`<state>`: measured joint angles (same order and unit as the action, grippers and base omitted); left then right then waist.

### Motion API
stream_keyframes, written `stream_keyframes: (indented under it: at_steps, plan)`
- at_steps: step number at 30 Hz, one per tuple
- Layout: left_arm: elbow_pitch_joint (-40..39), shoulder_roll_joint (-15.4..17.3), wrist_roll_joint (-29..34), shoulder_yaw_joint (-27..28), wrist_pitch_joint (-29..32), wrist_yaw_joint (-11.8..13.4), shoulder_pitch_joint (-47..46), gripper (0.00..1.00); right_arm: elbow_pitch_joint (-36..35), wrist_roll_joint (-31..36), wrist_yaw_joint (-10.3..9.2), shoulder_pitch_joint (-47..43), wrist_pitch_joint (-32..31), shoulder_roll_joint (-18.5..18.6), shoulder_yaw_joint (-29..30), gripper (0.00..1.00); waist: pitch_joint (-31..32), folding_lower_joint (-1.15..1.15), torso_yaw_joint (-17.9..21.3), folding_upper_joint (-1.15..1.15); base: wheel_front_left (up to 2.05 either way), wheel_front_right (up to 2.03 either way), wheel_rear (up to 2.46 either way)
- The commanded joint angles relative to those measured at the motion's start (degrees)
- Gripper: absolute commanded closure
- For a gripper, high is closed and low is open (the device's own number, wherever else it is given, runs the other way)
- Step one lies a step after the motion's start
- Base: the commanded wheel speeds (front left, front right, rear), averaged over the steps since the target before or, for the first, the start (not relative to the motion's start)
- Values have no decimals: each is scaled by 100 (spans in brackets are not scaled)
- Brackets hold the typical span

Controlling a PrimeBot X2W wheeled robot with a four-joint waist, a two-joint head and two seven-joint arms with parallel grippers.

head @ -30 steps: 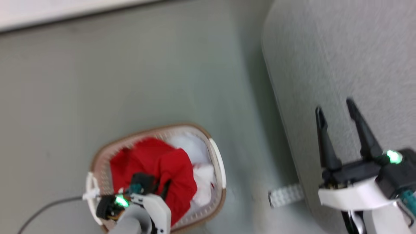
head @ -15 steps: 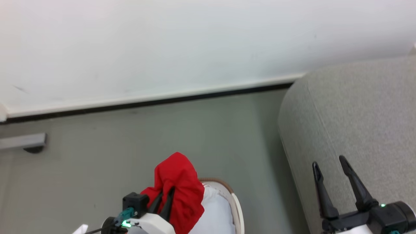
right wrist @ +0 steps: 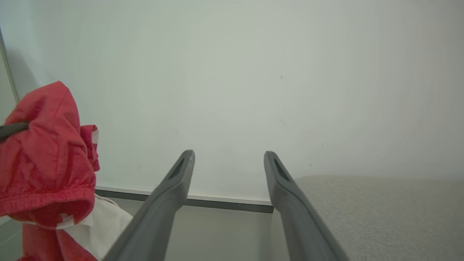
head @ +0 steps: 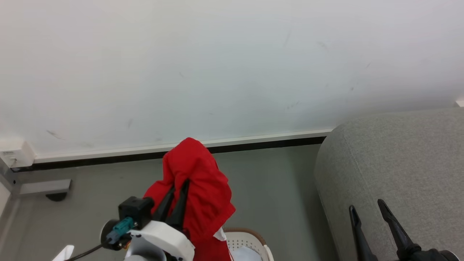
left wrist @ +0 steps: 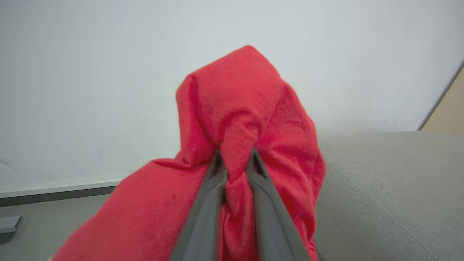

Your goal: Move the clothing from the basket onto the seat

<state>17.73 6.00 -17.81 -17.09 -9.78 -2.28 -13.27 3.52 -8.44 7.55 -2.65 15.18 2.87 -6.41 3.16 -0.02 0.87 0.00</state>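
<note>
Toward 7 o'clock in the head view, the left claw (head: 180, 185) rises from its white wrist with its fingers angled up toward 1 o'clock, pinched tight on a fold of the clothing (head: 197, 170). The left wrist view shows both dark fingers squeezing a ridge of the red fabric (left wrist: 232, 94) between them, the cloth peaking above the tips and draping down on both sides. The garment hangs in the air above the basket (head: 243, 239), whose brown rim and perforated cream wall peek out at 6 o'clock just under the hanging cloth; a small white label shows at the garment's lower edge.

At 5 o'clock the right claw (head: 366, 204) points up toward 12, its fingers spread apart and gripping nothing, over the near edge of the seat (head: 398, 156). The grey seat fills the 3 to 5 o'clock area, well apart from the clothing across a strip of grey floor (head: 275, 181). From the right wrist view, the red bundle (right wrist: 43, 156) sits at 9 o'clock, with white fabric below it, and the seat (right wrist: 380, 210) lies at 4 o'clock.
</note>
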Motion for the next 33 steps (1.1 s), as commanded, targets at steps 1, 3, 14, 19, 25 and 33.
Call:
stream_keyframes:
  at_steps: [1, 3, 14, 19, 25, 33]
  plan:
    - [-103, 39, -25, 16, 26, 16, 94, 100, 1, -24, -12, -93, -4, 5, 32, 0, 52, 2, 26, 0, 0, 0, 0]
    - [-365, 83, -48, 40, 128, 60, 107, 100, 11, -39, -12, -153, -4, 5, 48, 0, 120, 2, 58, 0, 0, 0, 0]
    - [-1358, 254, -60, 59, 566, 220, 143, 100, 15, 26, -12, -336, -4, 5, 58, 0, 296, 2, 244, 0, 0, 0, 0]
    - [-1543, 283, -52, 41, 656, 281, 138, 100, -10, 42, -12, -289, -4, 5, 54, 0, 264, 2, 285, 0, 0, 0, 0]
    - [-1589, 288, -74, -21, 686, 278, 171, 100, -125, -252, -12, -117, -5, 52, -271, 0, 229, 2, 302, 0, 0, 0, 0]
    - [-1632, 277, -77, -174, 648, 190, 167, 100, -344, -1996, -12, 493, -5, 1491, -2058, 0, 225, 2, 320, 0, 0, 0, 0]
